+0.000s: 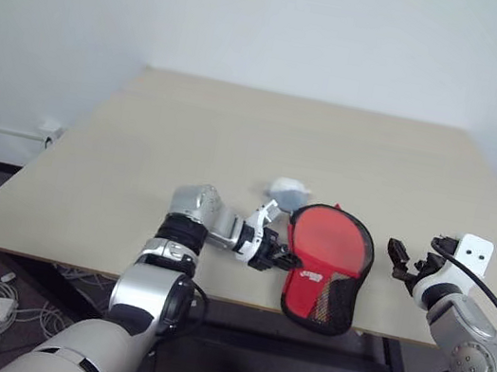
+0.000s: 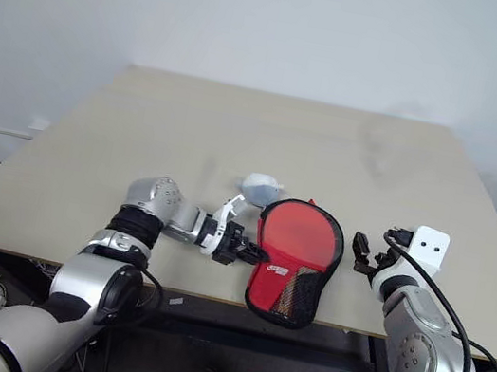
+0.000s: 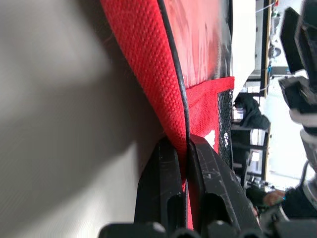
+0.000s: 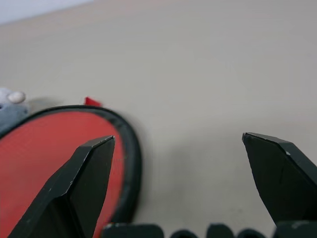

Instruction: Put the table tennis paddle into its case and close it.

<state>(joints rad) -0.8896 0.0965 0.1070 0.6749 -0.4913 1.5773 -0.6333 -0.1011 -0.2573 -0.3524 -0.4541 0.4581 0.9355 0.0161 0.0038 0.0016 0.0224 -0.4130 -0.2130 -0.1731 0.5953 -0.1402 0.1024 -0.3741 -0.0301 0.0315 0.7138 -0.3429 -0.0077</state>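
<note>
- my left fingers pinch the case edge, near the desk front rim
- my right fingers spread wide, empty, beside the case

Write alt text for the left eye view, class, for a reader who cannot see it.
The robot's left hand is shut on the edge of a red paddle case lying at the near edge of a tan table. Its right hand waits open beside the case, and a small grey-white soft lump lies just behind.
</note>
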